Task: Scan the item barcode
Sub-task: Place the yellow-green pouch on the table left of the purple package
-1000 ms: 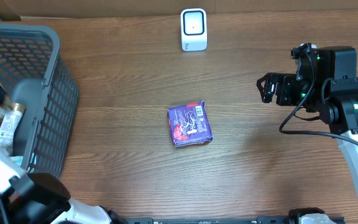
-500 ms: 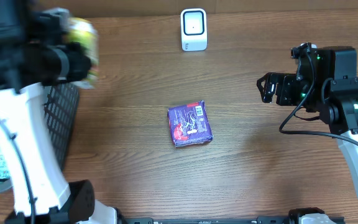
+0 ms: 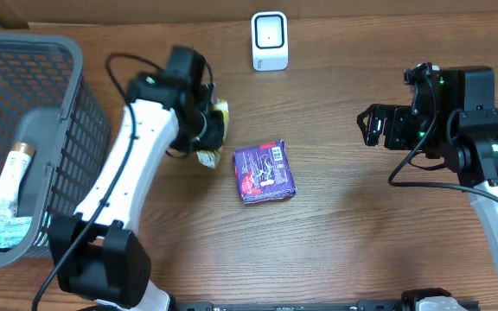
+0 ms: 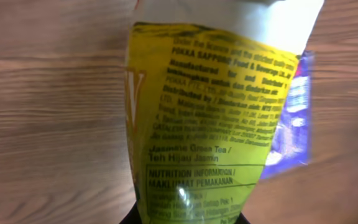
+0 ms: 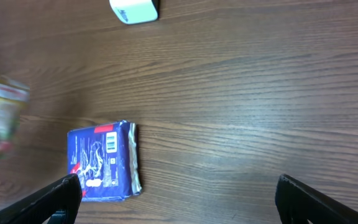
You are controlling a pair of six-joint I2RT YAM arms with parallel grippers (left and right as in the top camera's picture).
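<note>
Here the left gripper [image 3: 206,131], left of centre in the overhead view, is clamped tight around a yellow-labelled tea bottle [image 4: 204,124], just beside the purple packet [image 3: 264,172] lying mid-frame. The right gripper [image 3: 367,123], toward the right edge, hangs wide open with nothing between its fingers. The white scanner [image 3: 269,41] stands at top centre.

The wooden table [image 3: 361,225] bears a grey basket [image 3: 78,147], white scanner [image 3: 269,41] and purple packet [image 3: 264,172].
</note>
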